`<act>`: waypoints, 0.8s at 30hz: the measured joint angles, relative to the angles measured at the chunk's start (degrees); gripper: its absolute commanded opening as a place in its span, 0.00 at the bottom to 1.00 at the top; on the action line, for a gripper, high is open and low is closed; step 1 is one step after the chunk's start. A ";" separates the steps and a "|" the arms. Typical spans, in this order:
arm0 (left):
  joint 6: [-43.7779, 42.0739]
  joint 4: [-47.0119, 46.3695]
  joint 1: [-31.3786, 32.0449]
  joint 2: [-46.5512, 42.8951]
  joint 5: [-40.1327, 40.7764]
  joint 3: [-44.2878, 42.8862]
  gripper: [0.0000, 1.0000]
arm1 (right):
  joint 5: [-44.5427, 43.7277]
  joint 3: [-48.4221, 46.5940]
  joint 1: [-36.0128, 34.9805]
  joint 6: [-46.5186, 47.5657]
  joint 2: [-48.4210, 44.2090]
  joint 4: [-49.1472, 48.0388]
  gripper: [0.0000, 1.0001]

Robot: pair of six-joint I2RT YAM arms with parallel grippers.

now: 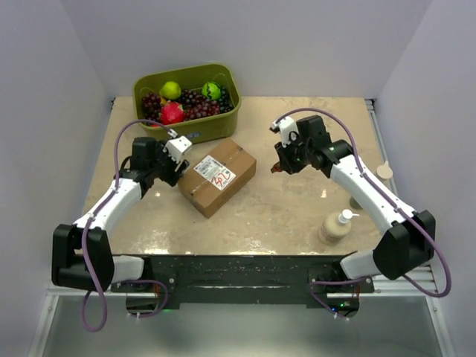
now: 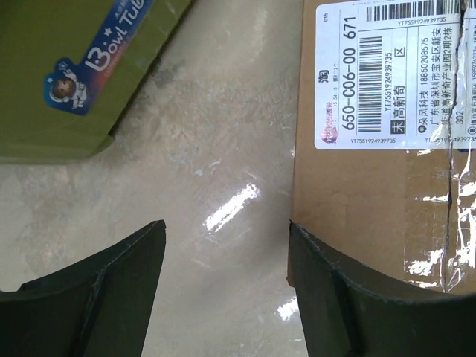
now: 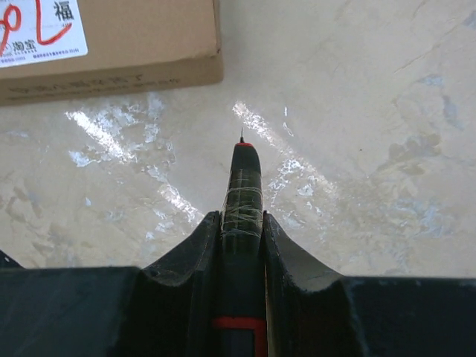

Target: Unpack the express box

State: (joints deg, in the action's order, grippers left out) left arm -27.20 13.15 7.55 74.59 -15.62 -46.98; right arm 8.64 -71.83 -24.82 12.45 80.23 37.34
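Note:
The express box [image 1: 217,175] is a brown cardboard carton with a white label and red marks, lying closed mid-table. My left gripper [image 1: 181,165] is open at the box's left end. In the left wrist view one finger overlaps the box's [image 2: 372,216] near corner and the gripper's middle [image 2: 227,245] is over bare table. My right gripper [image 1: 279,165] is to the right of the box and shut on a dark pen-like cutter [image 3: 242,193] with a fine tip. The tip points at the table, short of the box's edge [image 3: 111,71].
An olive-green bin [image 1: 187,100] of grapes and fruit stands behind the box; its side shows in the left wrist view [image 2: 82,74]. A pump bottle [image 1: 335,226] stands at the front right. A small round object [image 1: 384,170] lies at the right table edge.

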 measured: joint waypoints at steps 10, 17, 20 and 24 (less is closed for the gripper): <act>-3.15 1.62 1.36 -6.32 -7.50 5.03 0.73 | 1.60 -5.22 -2.49 0.20 8.48 0.42 0.00; -5.09 5.86 1.99 -10.58 -18.40 8.22 0.75 | 1.22 -11.56 -5.29 0.31 15.06 -0.96 0.00; -5.09 6.80 2.45 -11.43 -22.56 9.40 0.75 | 0.76 -13.70 -7.15 0.61 16.81 -1.09 0.00; -6.73 9.68 3.10 -11.80 -27.10 9.81 0.77 | 0.00 -16.63 -10.73 0.79 19.26 -1.88 0.00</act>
State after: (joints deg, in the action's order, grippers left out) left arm -33.93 22.83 10.66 62.78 -42.72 -37.17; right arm 8.64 -88.47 -35.55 13.23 99.48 35.46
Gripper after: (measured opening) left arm 0.756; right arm 0.253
